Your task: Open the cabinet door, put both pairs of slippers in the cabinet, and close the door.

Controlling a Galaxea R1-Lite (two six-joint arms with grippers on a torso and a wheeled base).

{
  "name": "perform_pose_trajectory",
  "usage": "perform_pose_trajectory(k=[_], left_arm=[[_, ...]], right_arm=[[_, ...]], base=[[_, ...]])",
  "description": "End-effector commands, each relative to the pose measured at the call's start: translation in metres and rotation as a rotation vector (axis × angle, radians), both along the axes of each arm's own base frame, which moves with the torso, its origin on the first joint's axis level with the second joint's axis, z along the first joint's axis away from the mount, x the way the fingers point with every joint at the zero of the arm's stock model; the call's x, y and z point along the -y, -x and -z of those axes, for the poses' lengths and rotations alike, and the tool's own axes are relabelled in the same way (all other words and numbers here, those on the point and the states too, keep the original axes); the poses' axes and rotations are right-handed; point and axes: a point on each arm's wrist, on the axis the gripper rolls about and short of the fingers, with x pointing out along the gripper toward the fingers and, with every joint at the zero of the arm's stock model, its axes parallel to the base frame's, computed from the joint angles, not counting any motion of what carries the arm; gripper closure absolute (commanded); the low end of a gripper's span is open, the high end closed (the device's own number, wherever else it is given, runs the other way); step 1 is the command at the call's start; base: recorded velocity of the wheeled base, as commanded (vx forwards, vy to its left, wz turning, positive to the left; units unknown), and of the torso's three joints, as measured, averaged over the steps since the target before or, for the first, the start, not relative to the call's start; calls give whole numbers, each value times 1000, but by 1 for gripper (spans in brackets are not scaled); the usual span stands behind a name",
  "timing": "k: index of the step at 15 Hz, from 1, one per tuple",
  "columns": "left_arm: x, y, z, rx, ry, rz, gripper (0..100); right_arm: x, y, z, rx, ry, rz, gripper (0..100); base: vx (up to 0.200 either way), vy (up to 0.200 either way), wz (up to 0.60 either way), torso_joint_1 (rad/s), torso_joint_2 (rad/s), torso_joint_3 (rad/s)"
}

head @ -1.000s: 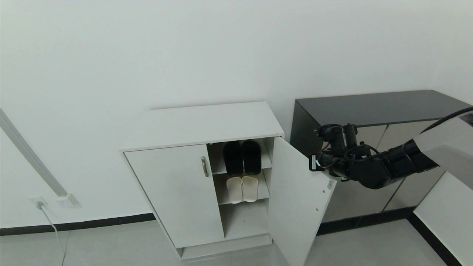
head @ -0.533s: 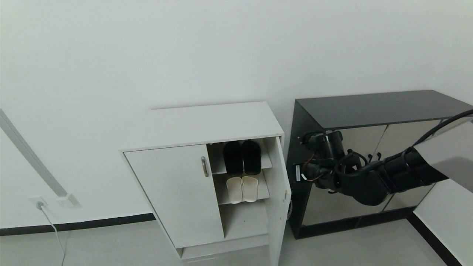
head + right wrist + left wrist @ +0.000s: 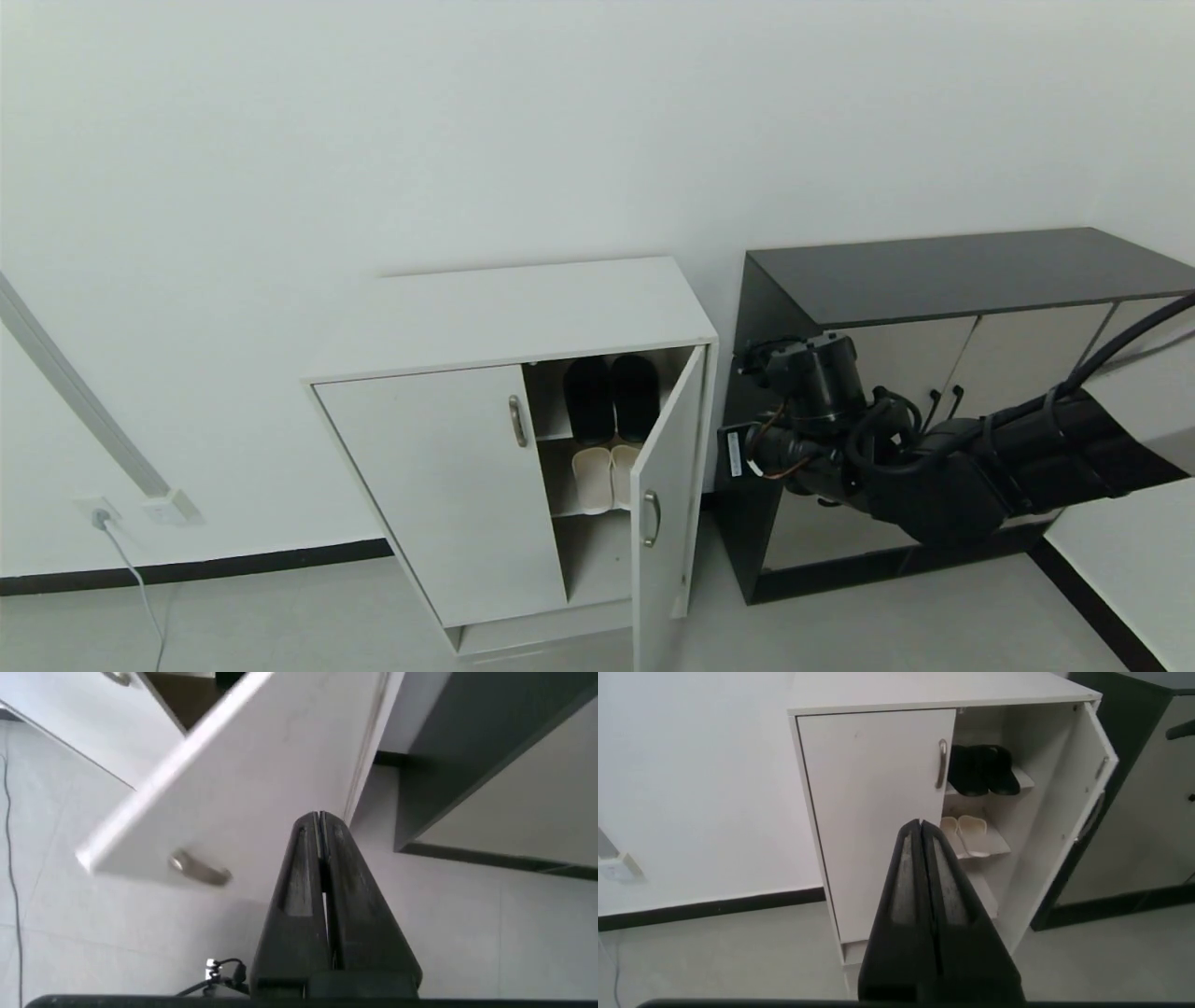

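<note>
Your right arm (image 3: 943,471) is black, with looped cables (image 3: 864,431), a white label (image 3: 733,455) and a tapered right gripper (image 3: 321,821).

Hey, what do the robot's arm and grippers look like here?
The right arm is bulky and black, with looped black cables and a white label near the wrist. The left gripper and right gripper each have two black tapering fingers.
</note>
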Motion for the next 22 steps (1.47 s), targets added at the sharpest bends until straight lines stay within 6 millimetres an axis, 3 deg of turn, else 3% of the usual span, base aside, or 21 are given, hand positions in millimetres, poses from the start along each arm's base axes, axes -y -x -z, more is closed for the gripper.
perform_pose_trajectory(k=[1, 5, 12, 16, 22], left_arm=[[0, 0, 0, -1, 0, -1, 100], [0, 0, 0, -1, 0, -1, 100], [0, 0, 0, 0, 0, -1, 100], [0, 0, 0, -1, -1, -1, 100], [0, 0, 0, -1, -1, 1, 100]], right_arm=[[-1, 5, 0, -4, 3, -11, 100], [-2, 7, 2, 13, -4, -39, 100], [1, 7, 0, 53, -15, -35, 100], [9, 18, 11, 20, 25, -39, 100], [25, 31, 36, -13, 59, -39, 100]], base=[[0, 0, 600, 2, -2, -2], [0, 0, 600, 4, 2, 4], [0, 0, 0, 0, 0, 0], [0, 0, 0, 0, 0, 0], [200, 0, 0, 2, -1, 4]])
